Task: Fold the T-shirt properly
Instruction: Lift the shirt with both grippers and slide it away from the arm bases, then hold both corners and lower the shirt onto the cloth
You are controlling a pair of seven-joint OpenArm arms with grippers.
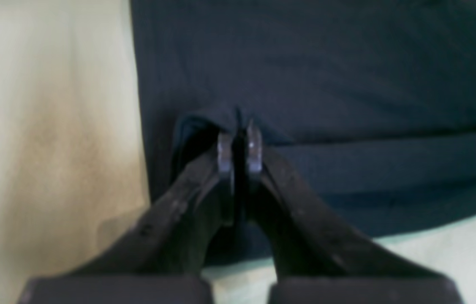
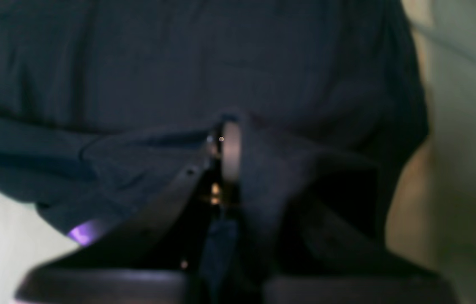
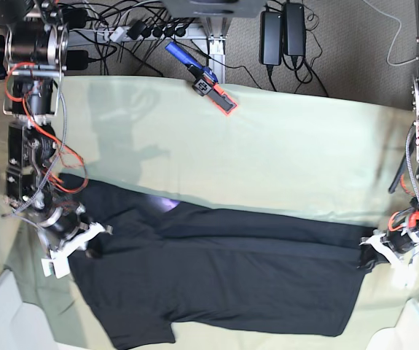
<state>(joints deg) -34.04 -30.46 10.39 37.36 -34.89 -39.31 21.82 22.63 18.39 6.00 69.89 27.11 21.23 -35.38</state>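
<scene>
Centrally in the left wrist view, the left claw (image 1: 238, 145) is clamped on a raised pinch of the T-shirt (image 1: 326, 84), its two fingers nearly together with black cloth between them. The right claw (image 2: 227, 147) is likewise closed on a bunched fold of the same garment; only one pale finger pad (image 2: 231, 150) shows, the other being hidden under draped cloth. Both wrist views are blurred, so seams and hems cannot be made out. The base view alone shows the whole layout: the T-shirt (image 3: 224, 270) lies spread across the near part of the pale green surface (image 3: 267, 153), with the left claw (image 3: 375, 249) at its edge on that view's right and the right claw (image 3: 74, 244) at its edge on that view's left. The garment's lower edge is just inside the frame. A small purple patch (image 2: 81, 233) of print peeks out in the right wrist view. Beyond, an orange-and-blue tool (image 3: 208, 82) lies at the far edge of the surface.
</scene>
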